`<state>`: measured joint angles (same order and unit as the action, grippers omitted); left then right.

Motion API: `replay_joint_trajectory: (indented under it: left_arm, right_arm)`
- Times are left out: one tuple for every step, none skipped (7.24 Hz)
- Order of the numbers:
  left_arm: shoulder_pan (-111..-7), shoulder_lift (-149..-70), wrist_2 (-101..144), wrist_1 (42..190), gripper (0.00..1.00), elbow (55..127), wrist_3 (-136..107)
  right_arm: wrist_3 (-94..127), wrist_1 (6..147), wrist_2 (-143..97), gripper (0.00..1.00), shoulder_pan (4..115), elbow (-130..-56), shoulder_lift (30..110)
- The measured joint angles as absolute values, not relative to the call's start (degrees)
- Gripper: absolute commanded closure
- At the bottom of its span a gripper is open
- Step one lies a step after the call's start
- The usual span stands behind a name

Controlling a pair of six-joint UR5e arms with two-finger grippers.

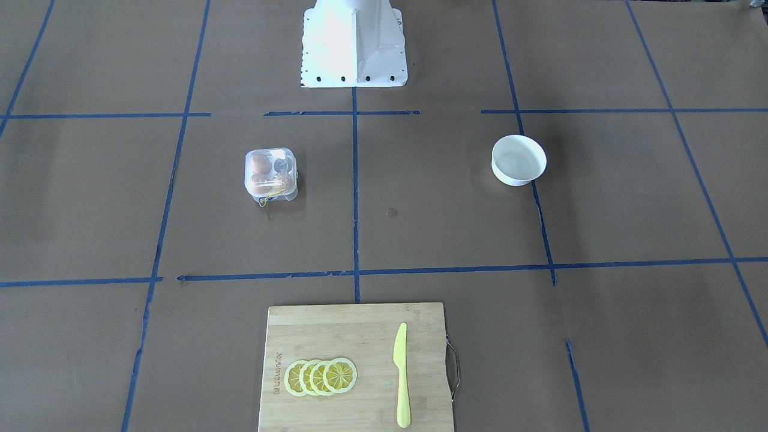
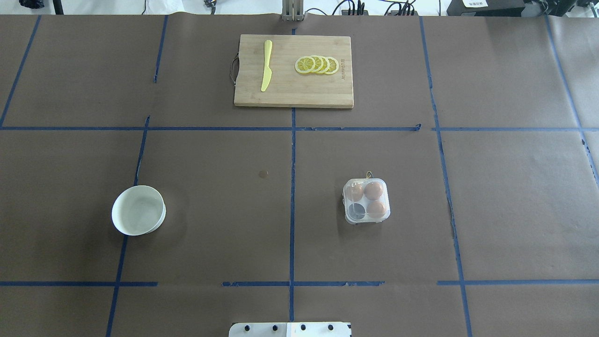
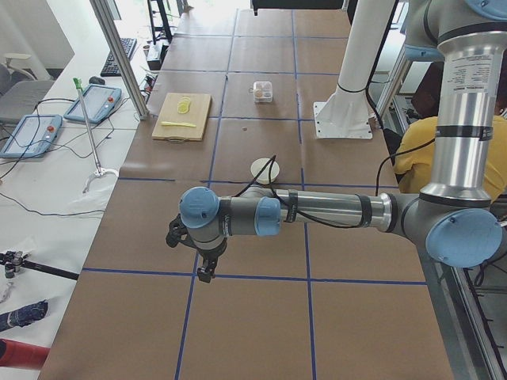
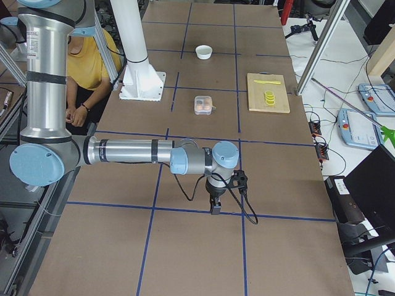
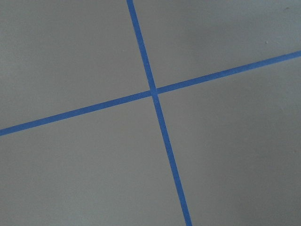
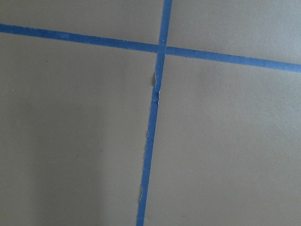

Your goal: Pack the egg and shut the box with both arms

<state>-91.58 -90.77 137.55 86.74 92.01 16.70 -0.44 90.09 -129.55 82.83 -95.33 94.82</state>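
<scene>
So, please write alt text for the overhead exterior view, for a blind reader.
A small clear box holding three brown eggs, one cup empty, sits right of centre on a brown table. A white bowl stands at left; a cutting board at the far edge bears lemon slices and a yellow knife.

Clear glossy plastic box (image 2: 358, 211), matt wooden board (image 2: 290, 91)

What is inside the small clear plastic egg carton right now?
Three orange-brown eggs fill three cups of the clear plastic egg carton; the fourth cup looks dark and empty. The clear lid is shut over them.
</scene>
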Motion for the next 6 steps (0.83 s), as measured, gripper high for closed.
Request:
replay_joint_trajectory:
  left_arm:
    - [-91.6,-90.8,137.5,86.7,0.0,92.0,16.7]
    - [-91.6,-90.8,137.5,86.7,0.0,92.0,16.7]
    - [-91.6,-90.8,137.5,86.7,0.0,92.0,16.7]
    - [-91.6,-90.7,137.5,86.7,0.0,92.0,16.7]
    - [-91.6,-90.3,137.5,86.7,0.0,92.2,16.7]
    - [-91.6,-89.6,137.5,86.7,0.0,92.5,16.7]
  right_arm:
    - [-0.4,90.1,-129.6,0.0,82.8,-95.3,94.9]
    - [-0.4,90.1,-129.6,0.0,82.8,-95.3,94.9]
    - [-0.5,90.1,-129.7,0.0,82.8,-95.3,95.0]
    - [-0.5,90.1,-129.7,0.0,82.8,-95.3,95.0]
    - [-0.5,90.1,-129.7,0.0,82.8,-95.3,95.0]
    - [-0.5,90.1,-129.7,0.0,82.8,-95.2,95.0]
